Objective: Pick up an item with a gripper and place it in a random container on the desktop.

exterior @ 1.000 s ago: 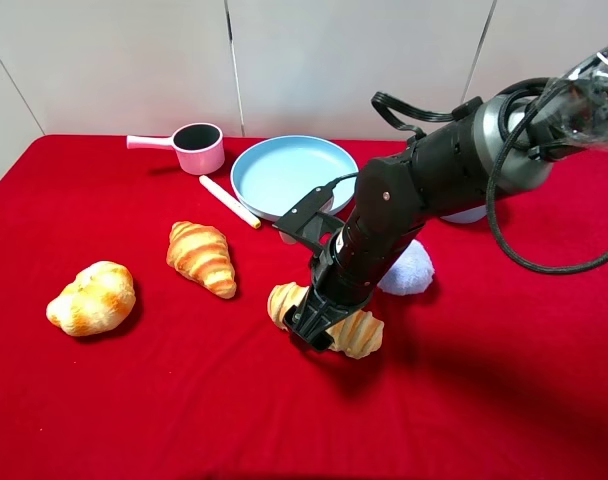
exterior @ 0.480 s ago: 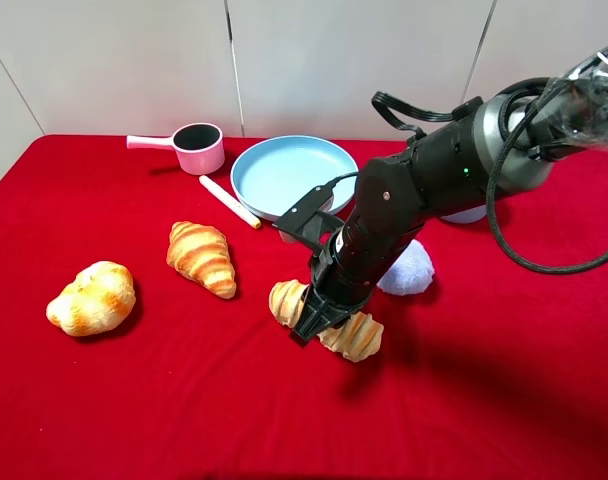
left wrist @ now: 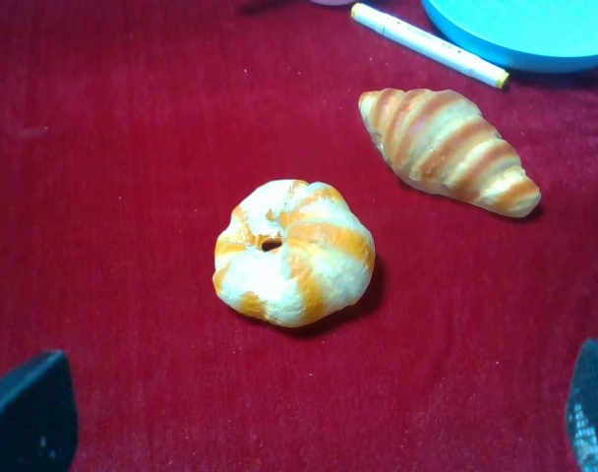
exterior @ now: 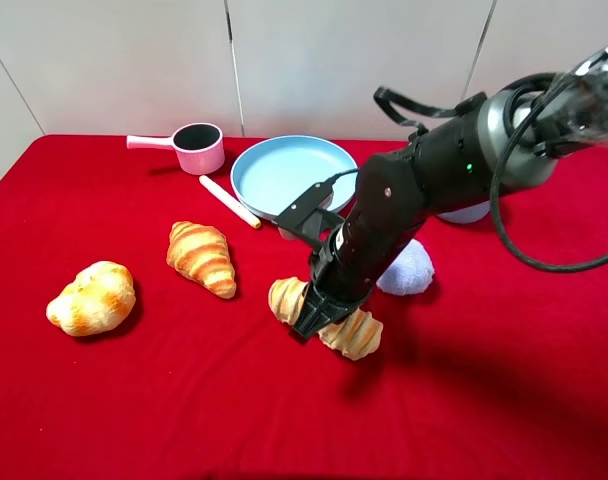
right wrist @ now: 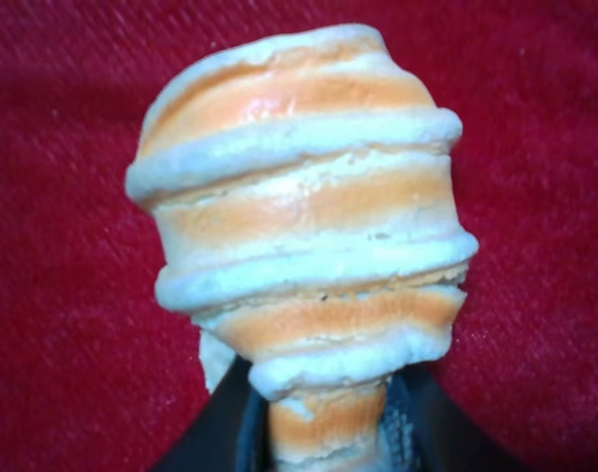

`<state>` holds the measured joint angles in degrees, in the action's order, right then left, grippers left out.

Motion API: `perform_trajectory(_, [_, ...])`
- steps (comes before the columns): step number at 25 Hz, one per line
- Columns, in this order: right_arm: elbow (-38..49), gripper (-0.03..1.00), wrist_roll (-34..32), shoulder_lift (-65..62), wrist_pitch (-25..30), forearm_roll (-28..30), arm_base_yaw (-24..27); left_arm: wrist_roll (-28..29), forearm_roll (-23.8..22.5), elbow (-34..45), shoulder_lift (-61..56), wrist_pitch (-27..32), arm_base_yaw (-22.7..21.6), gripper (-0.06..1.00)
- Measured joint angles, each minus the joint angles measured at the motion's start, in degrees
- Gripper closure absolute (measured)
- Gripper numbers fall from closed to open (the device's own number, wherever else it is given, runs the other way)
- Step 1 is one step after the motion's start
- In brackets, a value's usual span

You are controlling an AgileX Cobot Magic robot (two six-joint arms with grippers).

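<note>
The long ridged bread loaf [exterior: 354, 335] lies crosswise in my right gripper [exterior: 319, 318], which is shut on its middle, at or just above the red cloth. In the right wrist view the loaf [right wrist: 304, 226] fills the frame, with the black fingers [right wrist: 215, 433] pinching its middle. The wide light blue plate [exterior: 284, 175] stands behind it, towards the back, and its rim also shows in the left wrist view [left wrist: 535, 29]. My left gripper [left wrist: 309, 418] is open and empty, its tips far apart, high up and off to the side of the round bun [left wrist: 294, 251].
A croissant [exterior: 201, 257] and the lumpy bun [exterior: 91, 297] lie at the left. A pink handled pot [exterior: 198, 147] and a white marker [exterior: 230, 201] sit by the plate. A white fluffy object [exterior: 409, 270] lies under the right arm, and a pale bowl [exterior: 469, 213] shows partly behind it.
My right gripper has shut on the loaf. Nothing else has moved.
</note>
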<state>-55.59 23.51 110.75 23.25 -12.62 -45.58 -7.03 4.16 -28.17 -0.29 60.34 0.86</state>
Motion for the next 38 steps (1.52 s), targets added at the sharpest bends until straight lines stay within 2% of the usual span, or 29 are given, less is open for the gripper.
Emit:
perform_trajectory(5, [-3.38,0.81,0.00,-0.68,4.21,0.39,0.00,0.00,0.00,0.00,0.00,0.00,0.00,-0.05])
perform_trajectory(13, [-11.30,0.82,-1.14,-0.70,14.51,1.26,0.00,0.00,0.00,0.00,0.00,0.00,0.00,-0.05])
perform_trajectory(28, [-28.09,0.83,-16.81,-0.85,33.03,13.37,0.00,0.00,0.00,0.00,0.00,0.00,0.00,-0.05])
perform_trajectory(33, [-32.66,0.84,-21.45,-0.90,36.37,16.30,0.00,0.00,0.00,0.00,0.00,0.00,0.00,-0.05])
perform_trajectory(38, [-37.50,0.84,-22.91,-0.66,37.57,16.55,1.47,0.00,0.00,0.00,0.00,0.00,0.00,-0.05])
